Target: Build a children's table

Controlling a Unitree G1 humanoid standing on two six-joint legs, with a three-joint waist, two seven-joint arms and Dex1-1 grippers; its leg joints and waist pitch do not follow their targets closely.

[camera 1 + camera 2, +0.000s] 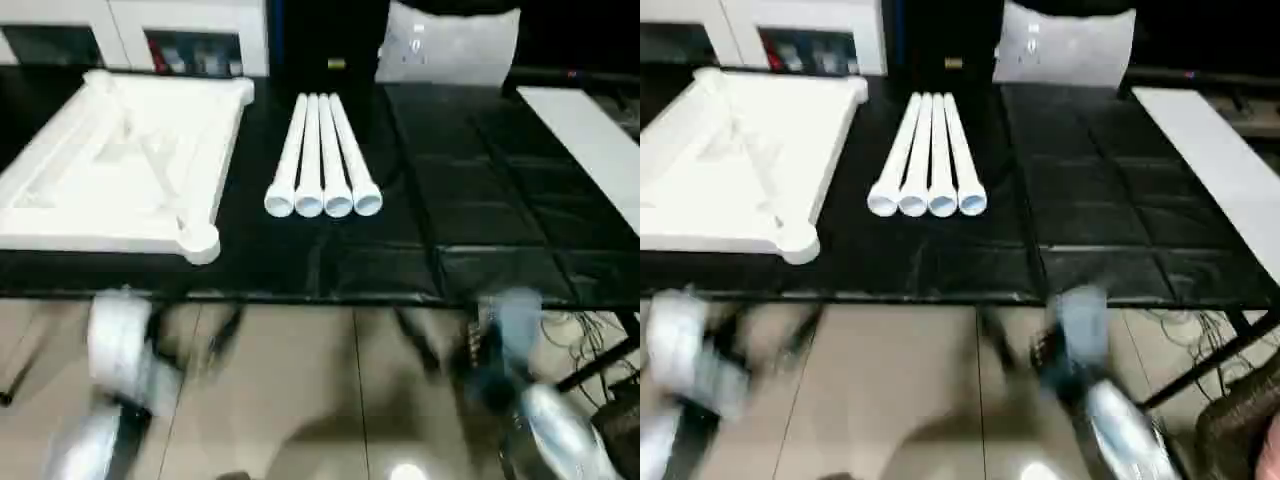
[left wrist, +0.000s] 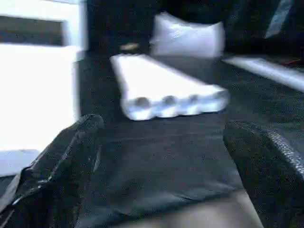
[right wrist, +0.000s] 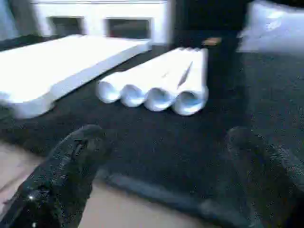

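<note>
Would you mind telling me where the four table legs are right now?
In the left eye view, the four legs lie side by side on the black mat, near its middle, just right of the upturned tabletop.

Both forearms are silver and rounded, the left arm point(image 1: 115, 345) ending in a pale cylindrical wrist, the right arm point(image 1: 545, 425) in a darker bluish joint, and each gripper carries two thick black, glossy, round-tipped fingers point(image 2: 71, 156).

A black padded mat point(image 1: 470, 200) covers the work surface, with a flat white board point(image 1: 585, 140) lying along its right edge. Behind stand a white cabinet with glass doors point(image 1: 150, 35) and a clear plastic bag point(image 1: 450, 45).
</note>
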